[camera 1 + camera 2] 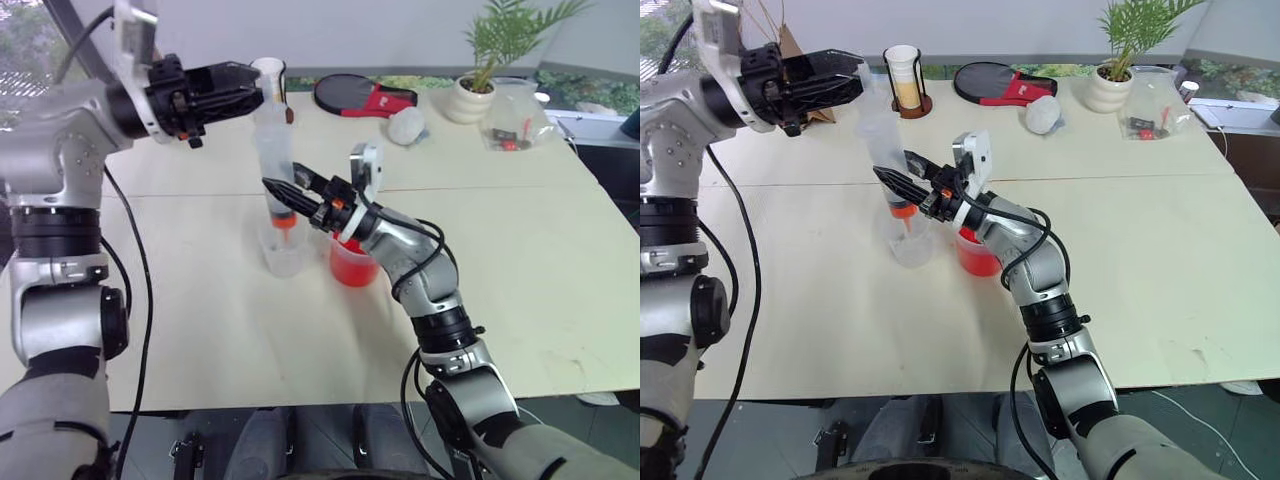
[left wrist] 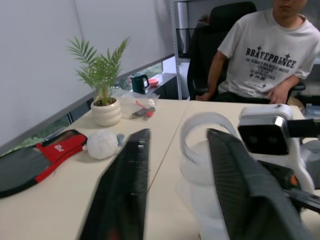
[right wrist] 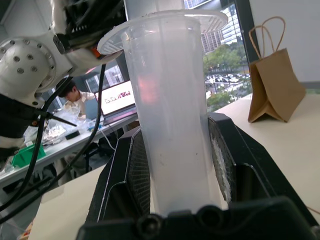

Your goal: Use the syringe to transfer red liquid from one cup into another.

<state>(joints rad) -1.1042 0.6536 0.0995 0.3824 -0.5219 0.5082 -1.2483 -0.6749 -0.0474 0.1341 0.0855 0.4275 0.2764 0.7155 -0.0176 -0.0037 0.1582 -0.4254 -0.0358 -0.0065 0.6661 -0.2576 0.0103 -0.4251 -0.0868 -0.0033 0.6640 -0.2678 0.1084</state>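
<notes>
The clear syringe [image 1: 276, 150] stands upright, its orange tip [image 1: 285, 222] down inside the smaller clear cup [image 1: 283, 255]. My right gripper [image 1: 281, 193] is shut on the syringe's lower barrel [image 3: 172, 125]. Just to the right stands the wider cup [image 1: 353, 264] with red liquid [image 1: 977, 257] in it, partly behind my right wrist. From the left, my left gripper [image 1: 855, 80] reaches level to the syringe's top. Its fingers [image 2: 122, 190] stand on either side of the white ring [image 2: 202, 132] there, with a gap on one side.
At the back of the pale table [image 1: 1140, 280] are a white cup in a black holder [image 1: 903, 80], a red-and-black paddle [image 1: 1005, 85], a white ball [image 1: 1044, 115], a potted plant [image 1: 1110, 85] and a plastic bag [image 1: 1150, 115]. A person [image 2: 265, 55] sits beyond the table.
</notes>
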